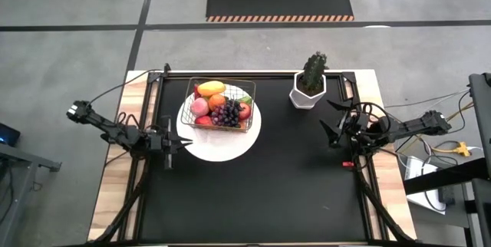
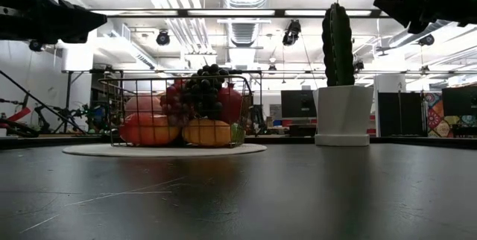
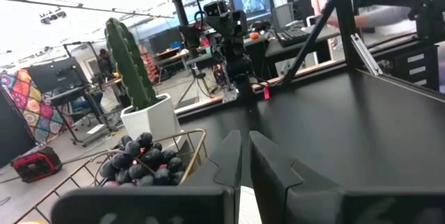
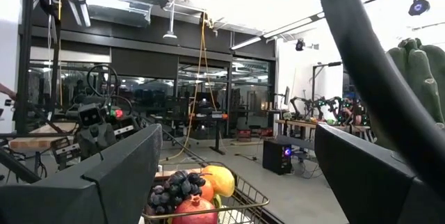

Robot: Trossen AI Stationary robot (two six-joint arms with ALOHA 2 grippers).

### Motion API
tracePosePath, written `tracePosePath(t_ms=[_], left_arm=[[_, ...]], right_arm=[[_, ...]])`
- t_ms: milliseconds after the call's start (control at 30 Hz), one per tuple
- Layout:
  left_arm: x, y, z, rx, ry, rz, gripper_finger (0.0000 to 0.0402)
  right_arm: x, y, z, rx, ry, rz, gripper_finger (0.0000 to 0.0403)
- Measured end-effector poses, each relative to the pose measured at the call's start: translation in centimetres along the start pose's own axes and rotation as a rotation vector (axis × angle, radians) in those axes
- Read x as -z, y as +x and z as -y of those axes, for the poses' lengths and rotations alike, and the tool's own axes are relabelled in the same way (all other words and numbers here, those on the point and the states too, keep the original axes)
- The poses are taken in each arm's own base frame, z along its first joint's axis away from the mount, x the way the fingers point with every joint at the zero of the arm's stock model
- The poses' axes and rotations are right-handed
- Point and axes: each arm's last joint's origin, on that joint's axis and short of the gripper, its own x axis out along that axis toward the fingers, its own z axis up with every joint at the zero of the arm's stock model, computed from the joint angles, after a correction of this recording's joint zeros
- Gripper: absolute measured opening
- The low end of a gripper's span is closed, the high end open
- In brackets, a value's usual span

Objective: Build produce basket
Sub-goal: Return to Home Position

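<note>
The wire basket (image 1: 247, 96) stands on a round white plate (image 1: 230, 144) at the table's far left. It is filled with produce: dark grapes (image 1: 227, 113) on top, a yellow mango (image 1: 212, 88), a pink peach (image 1: 199, 107), a red apple (image 1: 244, 112). In the low view the basket (image 2: 112, 113) holds the heaped fruit (image 2: 201, 91). My left gripper (image 1: 188, 143) hovers shut beside the plate's left near rim and touches nothing. My right gripper (image 1: 331, 120) hangs open near the table's right edge, well apart from the basket.
A white hexagonal pot with a green cactus (image 1: 309, 86) stands at the far edge, between the basket and my right gripper. The black mat (image 1: 253, 193) lies bare across the near half. Cables and frame posts run along both table sides.
</note>
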Motion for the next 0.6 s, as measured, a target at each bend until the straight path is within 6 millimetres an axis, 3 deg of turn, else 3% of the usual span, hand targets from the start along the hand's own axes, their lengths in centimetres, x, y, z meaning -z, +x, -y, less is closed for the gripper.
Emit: tracePosePath(t_ms=[600], left_arm=[[0.27, 0.23, 0.23, 0.012, 0.019, -0.032, 0.0011]], right_arm=[[0.00, 0.00, 0.00, 0.000, 0.000, 0.000, 0.0359]])
